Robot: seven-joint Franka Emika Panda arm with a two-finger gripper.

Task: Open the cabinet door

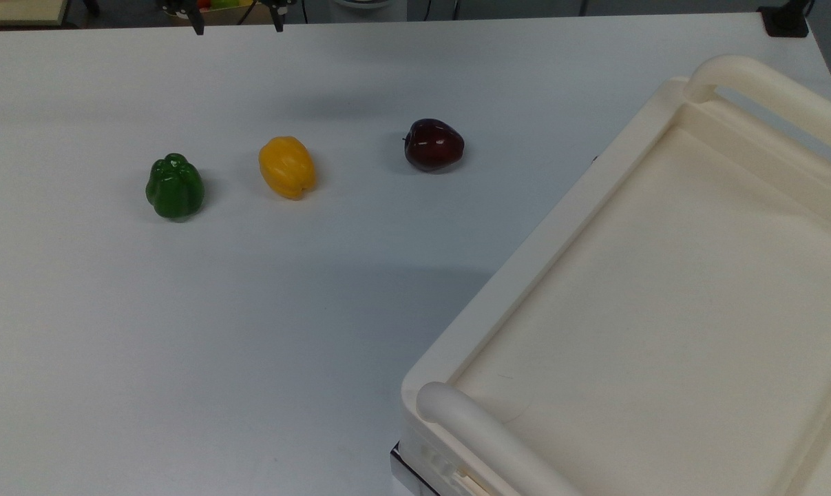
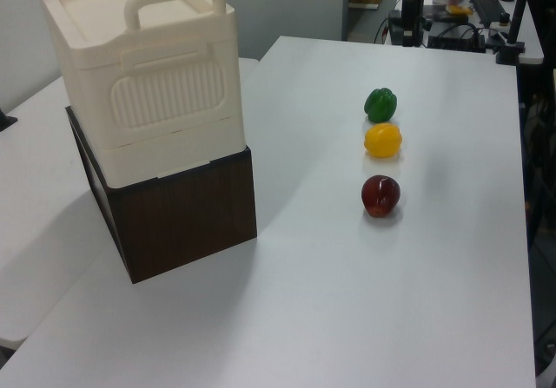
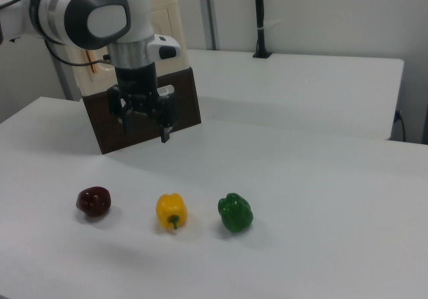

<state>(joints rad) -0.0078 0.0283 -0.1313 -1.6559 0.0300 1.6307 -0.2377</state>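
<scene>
While the gripper (image 3: pixel 144 129) is held above the white table (image 3: pixel 321 205) with its two fingers spread wide and nothing between them, the cabinet (image 2: pixel 148 101) is seen well apart from it. In the right view the gripper hangs from the arm (image 3: pixel 87 15) in front of the cabinet's dark brown base (image 3: pixel 184 102), above and behind the row of toy produce. In the top view only the two dark fingertips (image 1: pixel 198 26) are caught at the upper edge, towards the top view's left, whereas the cabinet's cream recessed top (image 1: pixel 663 310) with its rounded bar handles occupies the lower part of the top view's right. In the left view the cabinet stands at the left view's left, a cream ribbed upper unit on the brown base, and the gripper is found at the table's far end. The cabinet door cannot be made out with certainty on any face. Between gripper and cabinet, a green pepper (image 1: pixel 175 187), a yellow pepper (image 1: pixel 287 167) and a dark red apple (image 1: pixel 434 145) are laid in a line, each apart from the others and untouched.
</scene>
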